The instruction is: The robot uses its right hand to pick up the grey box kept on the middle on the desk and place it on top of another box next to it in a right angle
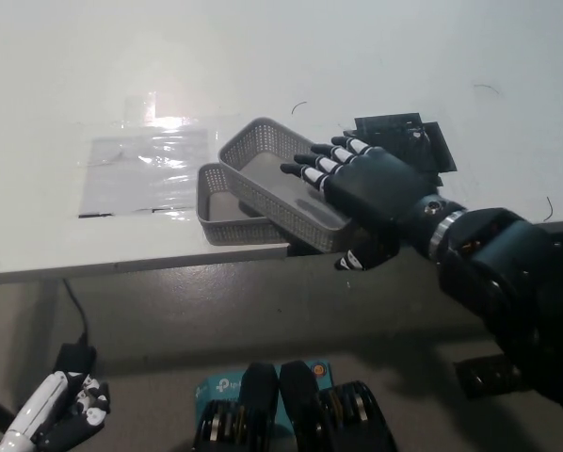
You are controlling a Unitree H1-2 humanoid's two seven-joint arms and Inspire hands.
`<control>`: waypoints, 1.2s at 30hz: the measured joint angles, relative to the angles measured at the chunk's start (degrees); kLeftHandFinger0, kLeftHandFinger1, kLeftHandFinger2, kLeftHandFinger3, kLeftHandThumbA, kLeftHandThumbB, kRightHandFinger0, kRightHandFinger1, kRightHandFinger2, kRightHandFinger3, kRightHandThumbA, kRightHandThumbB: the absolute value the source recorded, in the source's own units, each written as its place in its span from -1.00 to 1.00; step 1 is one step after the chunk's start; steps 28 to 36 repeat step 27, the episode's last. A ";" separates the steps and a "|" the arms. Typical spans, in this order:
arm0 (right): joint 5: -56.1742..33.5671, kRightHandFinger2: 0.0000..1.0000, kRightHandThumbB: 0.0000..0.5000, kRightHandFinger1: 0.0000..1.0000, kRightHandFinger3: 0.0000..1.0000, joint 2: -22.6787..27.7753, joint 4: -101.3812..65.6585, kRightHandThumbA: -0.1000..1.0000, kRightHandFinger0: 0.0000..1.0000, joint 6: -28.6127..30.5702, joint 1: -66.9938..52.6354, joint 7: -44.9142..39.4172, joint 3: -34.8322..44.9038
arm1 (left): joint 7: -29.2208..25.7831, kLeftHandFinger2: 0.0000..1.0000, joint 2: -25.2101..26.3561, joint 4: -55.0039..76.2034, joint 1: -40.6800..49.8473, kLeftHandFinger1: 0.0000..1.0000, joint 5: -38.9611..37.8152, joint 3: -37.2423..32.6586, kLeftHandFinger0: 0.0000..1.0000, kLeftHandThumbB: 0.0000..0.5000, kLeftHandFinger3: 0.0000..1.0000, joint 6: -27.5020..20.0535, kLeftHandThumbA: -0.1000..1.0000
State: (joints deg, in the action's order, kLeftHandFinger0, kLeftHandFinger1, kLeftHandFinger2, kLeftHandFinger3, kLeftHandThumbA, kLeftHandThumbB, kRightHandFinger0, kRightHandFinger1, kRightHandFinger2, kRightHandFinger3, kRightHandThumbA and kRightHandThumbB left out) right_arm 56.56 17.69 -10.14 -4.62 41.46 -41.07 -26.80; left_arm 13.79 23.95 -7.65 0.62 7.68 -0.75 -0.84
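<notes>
Two grey mesh boxes stand near the desk's front edge. The upper grey box (263,165) lies crosswise on the lower grey box (216,212), running from back left to front right. My black right hand (357,188) hovers over the upper box's right end, fingers spread and reaching into it, thumb hanging beside its front corner. It holds nothing. Down at the lower left, below the desk, rests my white left hand (51,414), its fingers loosely curled.
The white desk (357,56) fills the upper picture, its front edge running just below the boxes. A clear plastic sheet (145,169) lies left of the boxes. A flat black object (409,141) sits behind my right hand. The floor shows below the desk.
</notes>
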 measured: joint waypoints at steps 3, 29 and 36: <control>-0.69 1.00 1.00 1.00 1.00 1.09 -3.10 1.00 1.00 -0.76 0.00 -2.38 0.83 | 0.00 -0.87 0.00 -0.21 -0.01 -1.00 -0.10 0.02 -1.00 1.00 -0.47 -0.15 1.00; -8.22 1.00 -0.04 0.65 1.00 5.48 -26.80 0.76 -0.13 -9.62 -17.43 -8.23 23.68 | -0.01 -0.86 -0.20 -0.78 0.17 -1.00 -0.39 0.14 -1.00 1.00 -0.48 -0.51 1.00; -8.22 1.00 -0.04 0.65 1.00 5.48 -26.80 0.76 -0.13 -9.62 -17.43 -8.23 23.68 | -0.01 -0.86 -0.20 -0.78 0.17 -1.00 -0.39 0.14 -1.00 1.00 -0.48 -0.51 1.00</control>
